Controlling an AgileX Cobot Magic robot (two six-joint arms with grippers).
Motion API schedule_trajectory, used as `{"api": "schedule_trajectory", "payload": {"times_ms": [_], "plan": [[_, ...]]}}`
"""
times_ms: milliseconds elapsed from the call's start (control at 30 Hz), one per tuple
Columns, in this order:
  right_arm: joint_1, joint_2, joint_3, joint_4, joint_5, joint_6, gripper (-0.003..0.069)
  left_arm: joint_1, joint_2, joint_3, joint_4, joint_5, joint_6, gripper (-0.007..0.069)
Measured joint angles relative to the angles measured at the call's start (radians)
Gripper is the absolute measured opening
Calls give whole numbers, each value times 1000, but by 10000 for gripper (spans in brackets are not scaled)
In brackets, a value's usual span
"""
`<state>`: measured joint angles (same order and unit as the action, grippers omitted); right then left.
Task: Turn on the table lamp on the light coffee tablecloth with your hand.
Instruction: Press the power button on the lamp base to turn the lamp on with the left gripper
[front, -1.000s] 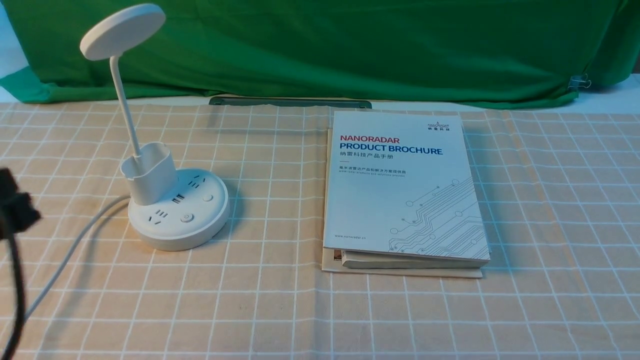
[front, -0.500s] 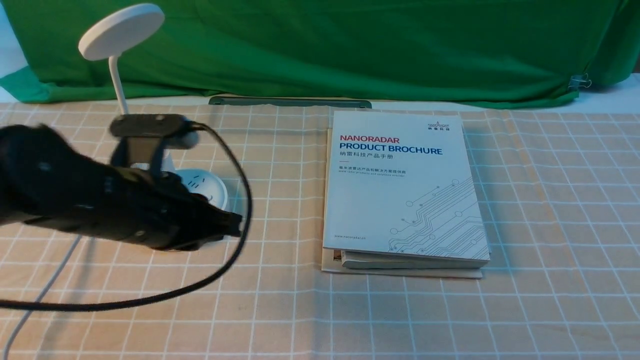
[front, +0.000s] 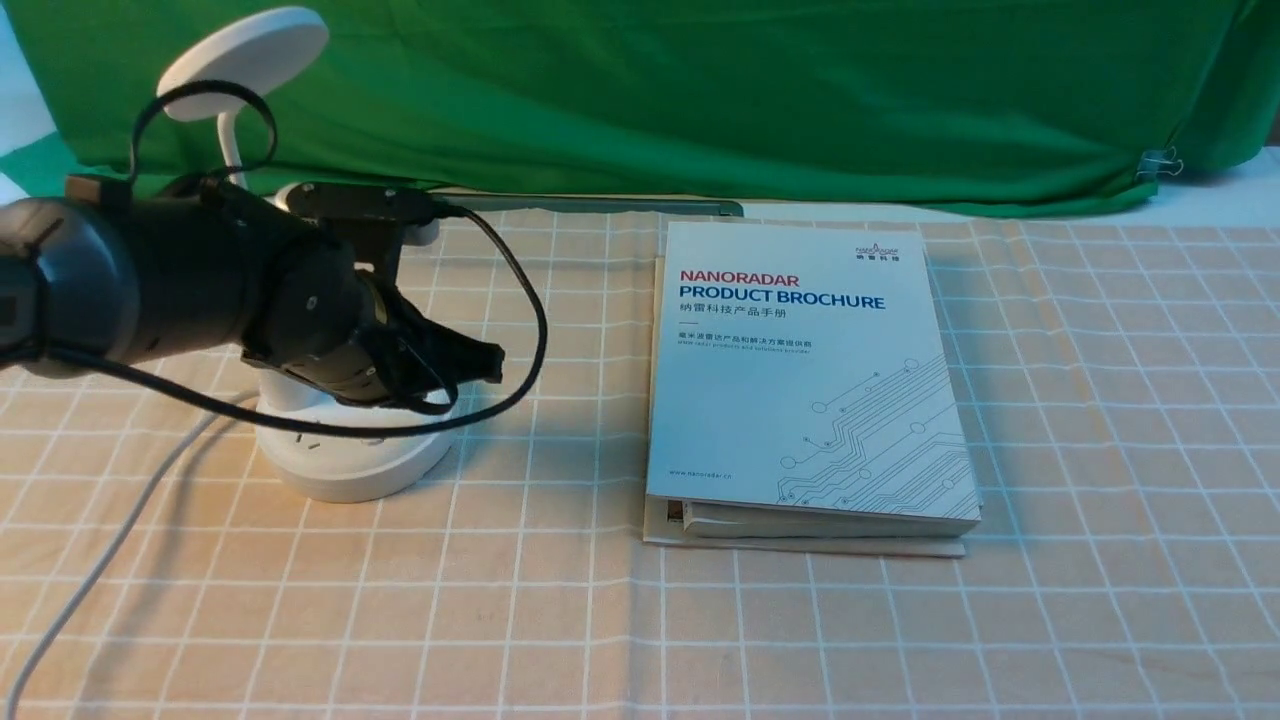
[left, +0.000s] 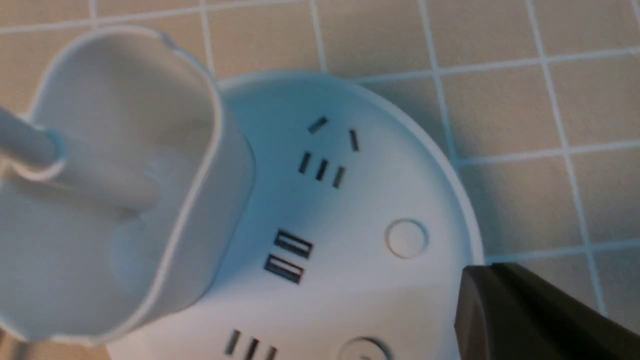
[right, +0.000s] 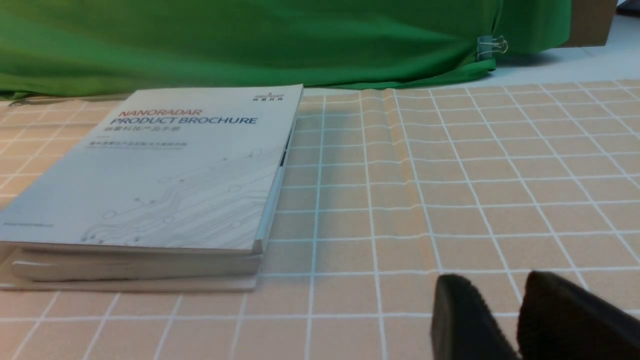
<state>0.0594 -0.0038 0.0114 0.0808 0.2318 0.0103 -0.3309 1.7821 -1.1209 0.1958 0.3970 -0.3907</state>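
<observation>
The white table lamp stands at the left of the light coffee tablecloth (front: 800, 630), with its disc head (front: 245, 50) up and its round base (front: 350, 470) on the cloth. My left arm, the hand, reaches over the base and hides the pen cup in the front view. My left gripper (front: 488, 365) is shut and empty, its tip just past the base's right rim. In the left wrist view the gripper (left: 480, 285) hovers beside a round button (left: 406, 238), near the pen cup (left: 115, 175). My right gripper (right: 500, 300) is slightly open and empty, low over the cloth.
A thick white product brochure book (front: 805, 380) lies right of the lamp and also shows in the right wrist view (right: 165, 175). The lamp's white cord (front: 100, 560) runs off to the front left. A green backdrop cloth (front: 700, 100) hangs behind.
My left arm has swung in from the left edge, over the lamp base. It has since come down, and now covers the pen cup. The lamp and book have not moved.
</observation>
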Motion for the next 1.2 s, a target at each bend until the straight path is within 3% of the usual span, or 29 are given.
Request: {"api": "schedule_trajectory", "payload": {"times_ms": [367,1200], "plan": [[0,0,0,0,0,0,238,47,16,-2,-11,-138,-29,-1],[0,0,0,0,0,0,238,47,76,-2,-72,-105,-27,0]]}}
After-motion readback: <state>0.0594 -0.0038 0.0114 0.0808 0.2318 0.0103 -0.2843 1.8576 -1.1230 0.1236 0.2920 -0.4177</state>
